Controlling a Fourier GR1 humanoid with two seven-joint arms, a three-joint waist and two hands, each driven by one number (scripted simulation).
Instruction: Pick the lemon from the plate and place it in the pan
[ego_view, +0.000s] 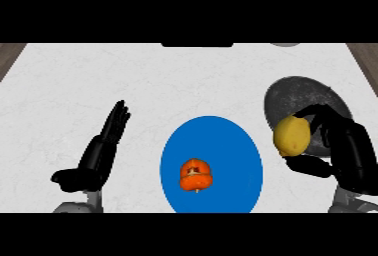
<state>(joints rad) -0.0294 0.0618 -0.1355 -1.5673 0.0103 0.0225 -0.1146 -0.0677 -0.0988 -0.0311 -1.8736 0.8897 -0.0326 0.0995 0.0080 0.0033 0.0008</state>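
Lemon (291, 135) held in my right robot hand (341, 150), fingers curled round it, over pan (303, 95) near rim. Judged light, stiff, slick-skinned; grip across middle. Left robot hand (103, 147) open, resting.

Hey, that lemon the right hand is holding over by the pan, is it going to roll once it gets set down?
Probably a little. The lemon looks rounded and smooth, so it may roll or rock when the right hand lets go. The dark pan seems shallow, but its rim should likely stop it. It looks stiff enough to keep its shape in the curled fingers.
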